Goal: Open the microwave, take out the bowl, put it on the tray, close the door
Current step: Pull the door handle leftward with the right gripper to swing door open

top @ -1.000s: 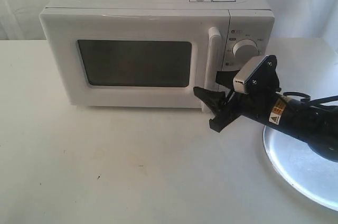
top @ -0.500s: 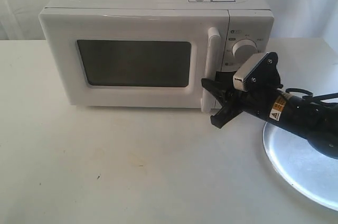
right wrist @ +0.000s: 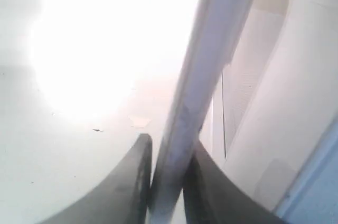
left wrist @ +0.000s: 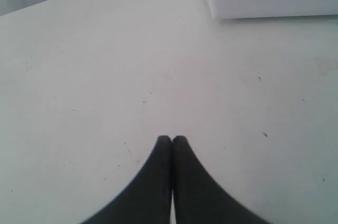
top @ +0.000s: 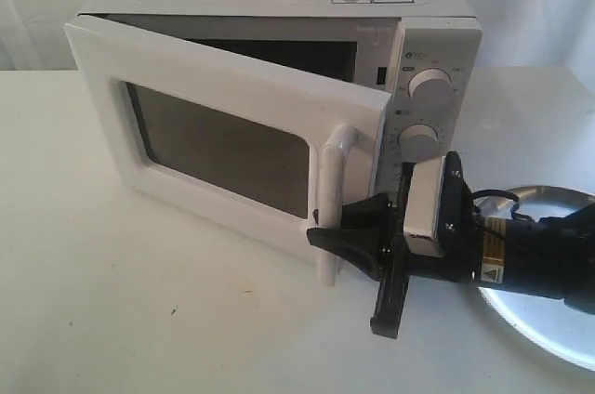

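door [top: 223, 134] held partly open, angled out from microwave [top: 437, 41] | handle [top: 332, 199] pinched between right fingers [right wrist: 134, 176] | tray [top: 548, 310] laid on bench [top: 139, 301] at microwave's right, partly covered by right arm | left fingers [left wrist: 161, 171] pressed together above bench

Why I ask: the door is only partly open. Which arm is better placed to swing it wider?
Right. The right gripper has its fingers around the handle of the door, which stands ajar. The left gripper is shut over the table, holding nothing.
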You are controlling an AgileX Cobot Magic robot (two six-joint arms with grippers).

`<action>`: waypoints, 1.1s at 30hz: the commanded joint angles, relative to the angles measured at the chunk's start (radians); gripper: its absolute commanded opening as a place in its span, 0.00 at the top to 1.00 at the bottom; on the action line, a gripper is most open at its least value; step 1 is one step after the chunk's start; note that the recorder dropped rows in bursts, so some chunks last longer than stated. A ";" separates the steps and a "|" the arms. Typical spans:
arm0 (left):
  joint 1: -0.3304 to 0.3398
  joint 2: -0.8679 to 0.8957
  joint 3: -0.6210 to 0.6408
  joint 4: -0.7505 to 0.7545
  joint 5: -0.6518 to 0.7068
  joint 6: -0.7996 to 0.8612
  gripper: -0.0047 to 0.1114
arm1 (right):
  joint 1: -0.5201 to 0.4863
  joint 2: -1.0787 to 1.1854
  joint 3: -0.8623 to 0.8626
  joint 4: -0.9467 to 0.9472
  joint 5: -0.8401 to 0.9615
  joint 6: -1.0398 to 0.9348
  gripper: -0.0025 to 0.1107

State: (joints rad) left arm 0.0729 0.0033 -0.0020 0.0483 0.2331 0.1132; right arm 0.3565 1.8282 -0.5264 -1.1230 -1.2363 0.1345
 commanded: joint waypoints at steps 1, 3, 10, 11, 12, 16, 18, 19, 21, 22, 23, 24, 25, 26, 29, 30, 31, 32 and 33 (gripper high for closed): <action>-0.004 -0.003 0.002 -0.004 -0.001 -0.004 0.96 | 0.004 -0.062 0.033 -0.081 0.015 -0.106 0.98; -0.004 -0.003 0.002 -0.004 -0.001 -0.004 0.96 | 0.004 -0.084 0.049 -0.084 0.015 -0.104 0.98; -0.004 -0.003 0.002 -0.004 -0.001 -0.004 0.96 | 0.004 -0.147 0.077 -0.097 0.015 0.162 0.70; -0.004 -0.003 0.002 -0.004 -0.001 -0.004 0.96 | 0.004 -0.153 0.078 -0.100 0.015 0.197 0.66; -0.004 -0.003 0.002 -0.004 -0.001 -0.004 0.96 | 0.004 -0.170 0.087 -0.115 0.015 0.224 0.60; -0.004 -0.003 0.002 -0.004 -0.001 -0.004 0.96 | 0.004 -0.226 0.109 -0.353 0.015 0.270 0.56; -0.004 -0.003 0.002 -0.004 -0.001 -0.004 0.96 | 0.013 -0.280 0.109 -0.500 0.015 0.521 0.63; -0.004 -0.003 0.002 -0.004 -0.001 -0.004 0.96 | 0.021 -0.314 0.107 -0.535 0.015 0.578 0.70; -0.004 -0.003 0.002 -0.004 -0.001 -0.004 0.96 | 0.020 -0.385 0.107 -0.563 0.015 0.577 0.88; -0.004 -0.003 0.002 -0.004 -0.001 -0.004 0.96 | 0.020 -0.422 0.107 -0.556 0.040 0.577 0.96; -0.004 -0.003 0.002 -0.004 -0.001 -0.004 0.96 | 0.020 -0.457 0.107 -0.519 0.181 0.577 0.98; -0.004 -0.003 0.002 -0.004 -0.001 -0.004 0.96 | 0.020 -0.484 0.109 -0.403 0.353 0.589 0.98; -0.004 -0.003 0.002 -0.004 -0.001 -0.004 0.96 | 0.020 -0.492 0.109 -0.238 0.510 0.599 0.98; -0.004 -0.003 0.002 -0.004 -0.001 -0.004 0.96 | 0.020 -0.494 0.103 -0.108 0.603 0.576 0.98; -0.004 -0.003 0.002 -0.004 -0.001 -0.004 0.96 | 0.020 -0.489 0.079 0.219 0.757 0.443 0.98; -0.004 -0.003 0.002 -0.004 -0.001 -0.004 0.96 | 0.020 -0.485 0.074 0.311 0.745 0.391 0.98; -0.004 -0.003 0.002 -0.004 -0.001 -0.004 0.96 | 0.020 -0.483 0.069 0.372 0.708 0.356 0.98; -0.004 -0.003 0.002 -0.004 -0.001 -0.004 0.96 | 0.020 -0.475 0.069 0.396 0.638 0.329 0.98; -0.004 -0.003 0.002 -0.004 -0.001 -0.004 0.96 | 0.020 -0.465 0.069 0.390 0.549 0.322 0.98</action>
State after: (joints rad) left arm 0.0729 0.0033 -0.0020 0.0483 0.2331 0.1132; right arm 0.3796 1.3474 -0.4489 -0.8474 -0.5596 0.5349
